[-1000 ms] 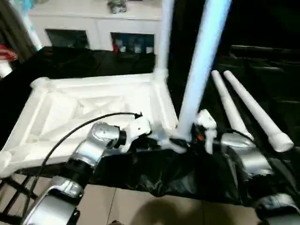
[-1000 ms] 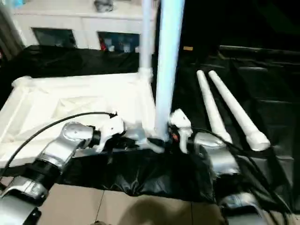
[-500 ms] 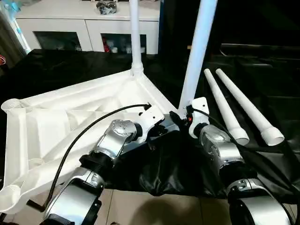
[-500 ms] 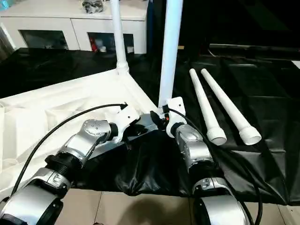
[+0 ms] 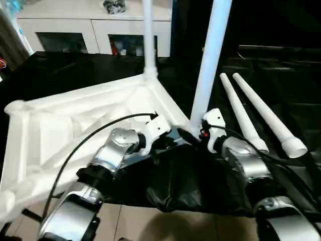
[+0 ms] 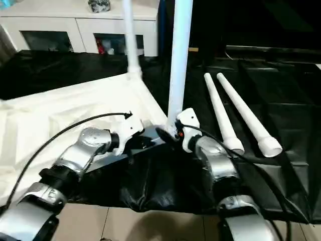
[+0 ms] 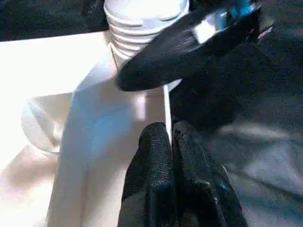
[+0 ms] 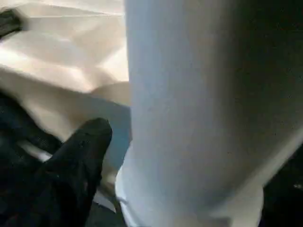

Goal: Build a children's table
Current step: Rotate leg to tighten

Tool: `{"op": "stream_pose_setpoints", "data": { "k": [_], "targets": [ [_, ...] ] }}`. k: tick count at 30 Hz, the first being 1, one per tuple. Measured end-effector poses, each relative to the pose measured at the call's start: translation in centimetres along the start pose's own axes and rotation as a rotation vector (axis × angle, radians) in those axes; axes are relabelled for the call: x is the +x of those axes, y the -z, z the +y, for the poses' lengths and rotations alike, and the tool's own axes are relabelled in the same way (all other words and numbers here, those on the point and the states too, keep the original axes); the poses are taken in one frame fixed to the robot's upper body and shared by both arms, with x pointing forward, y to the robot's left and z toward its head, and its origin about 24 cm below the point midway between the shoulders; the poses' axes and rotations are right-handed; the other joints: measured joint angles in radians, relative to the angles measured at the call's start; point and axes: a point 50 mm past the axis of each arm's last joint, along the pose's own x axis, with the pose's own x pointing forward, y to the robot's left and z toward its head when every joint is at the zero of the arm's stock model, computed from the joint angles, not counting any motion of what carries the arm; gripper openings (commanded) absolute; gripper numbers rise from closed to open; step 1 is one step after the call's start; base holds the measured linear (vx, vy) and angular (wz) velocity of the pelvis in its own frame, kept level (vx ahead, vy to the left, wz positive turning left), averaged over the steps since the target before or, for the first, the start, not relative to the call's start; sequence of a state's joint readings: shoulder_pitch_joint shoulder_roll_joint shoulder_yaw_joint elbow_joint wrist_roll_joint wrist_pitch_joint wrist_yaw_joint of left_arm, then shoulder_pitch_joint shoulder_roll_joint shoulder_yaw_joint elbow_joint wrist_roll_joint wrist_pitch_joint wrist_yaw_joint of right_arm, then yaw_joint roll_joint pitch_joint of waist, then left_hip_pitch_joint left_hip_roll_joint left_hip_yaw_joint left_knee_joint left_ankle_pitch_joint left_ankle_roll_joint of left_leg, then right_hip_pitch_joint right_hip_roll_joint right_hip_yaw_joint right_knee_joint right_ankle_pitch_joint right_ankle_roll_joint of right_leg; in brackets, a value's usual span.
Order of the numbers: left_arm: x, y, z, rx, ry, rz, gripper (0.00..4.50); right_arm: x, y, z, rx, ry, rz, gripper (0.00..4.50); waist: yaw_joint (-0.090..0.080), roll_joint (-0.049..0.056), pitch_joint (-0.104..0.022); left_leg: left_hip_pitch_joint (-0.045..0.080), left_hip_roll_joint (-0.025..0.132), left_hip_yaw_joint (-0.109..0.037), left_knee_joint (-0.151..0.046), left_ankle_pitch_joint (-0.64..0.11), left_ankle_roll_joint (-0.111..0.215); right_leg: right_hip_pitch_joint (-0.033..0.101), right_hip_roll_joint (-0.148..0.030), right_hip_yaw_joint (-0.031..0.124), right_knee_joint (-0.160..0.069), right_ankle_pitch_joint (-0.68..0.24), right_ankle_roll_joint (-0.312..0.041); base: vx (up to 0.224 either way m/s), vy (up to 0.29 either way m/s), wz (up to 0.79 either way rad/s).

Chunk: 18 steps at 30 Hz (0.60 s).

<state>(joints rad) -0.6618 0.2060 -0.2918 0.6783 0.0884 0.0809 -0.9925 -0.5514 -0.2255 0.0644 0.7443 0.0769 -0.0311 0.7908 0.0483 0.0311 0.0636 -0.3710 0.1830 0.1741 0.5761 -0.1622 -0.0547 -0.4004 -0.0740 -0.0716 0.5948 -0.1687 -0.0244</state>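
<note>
White ribbed tabletop (image 5: 65,125) upside down on black-draped table (image 5: 281,75), two legs upright in its corner sockets, nearer leg (image 5: 210,60) between right gripper (image 5: 193,136) fingers spread apart, left gripper (image 7: 168,142) pinching tabletop rim, two loose legs (image 5: 261,113) lying alongside

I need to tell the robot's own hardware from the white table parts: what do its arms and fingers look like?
Both forearms, the left forearm and the right forearm, are silver metal with dark joint rings. Each wrist carries a white housing; the right one shows a small red-orange mark. A black cable arcs over the left arm. The fingers are black.
</note>
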Motion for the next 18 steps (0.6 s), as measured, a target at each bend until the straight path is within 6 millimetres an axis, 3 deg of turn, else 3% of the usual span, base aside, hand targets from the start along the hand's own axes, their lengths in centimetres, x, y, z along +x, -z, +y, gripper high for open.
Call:
{"op": "stream_pose_setpoints", "data": {
  "k": [5, 6, 18],
  "targets": [
    [-0.9, 0.4, -0.5, 0.016, 0.085, -0.004, 0.00, -1.6, 0.2, 0.2, -0.013, -0.170, 0.020, 3.96, 0.013, 0.000, 0.000, -0.001, 0.000, 0.000, 0.000, 0.000, 0.000, 0.000, 0.000, 0.000, 0.000, 0.000, 0.000, 0.000, 0.000, 0.00],
    [-0.9, 0.4, -0.5, 0.016, 0.093, -0.003, 0.00, -1.7, 0.2, 0.2, -0.017, -0.183, 0.022, 3.71, 0.014, 0.000, 0.000, -0.001, 0.000, 0.000, 0.000, 0.000, 0.000, -0.001, 0.000, 0.000, 0.000, 0.000, 0.000, 0.000, 0.000, 0.00],
    [-2.0, 0.8, -1.0, 0.018, 0.217, 0.006, 0.00, -3.1, 0.1, 1.1, -0.041, -0.358, 0.064, 2.86, 0.029, 0.000, 0.000, -0.001, 0.001, 0.000, 0.000, 0.000, 0.000, 0.000, 0.000, 0.000, 0.000, 0.000, 0.000, 0.000, 0.000, 0.00]
  ]
}}
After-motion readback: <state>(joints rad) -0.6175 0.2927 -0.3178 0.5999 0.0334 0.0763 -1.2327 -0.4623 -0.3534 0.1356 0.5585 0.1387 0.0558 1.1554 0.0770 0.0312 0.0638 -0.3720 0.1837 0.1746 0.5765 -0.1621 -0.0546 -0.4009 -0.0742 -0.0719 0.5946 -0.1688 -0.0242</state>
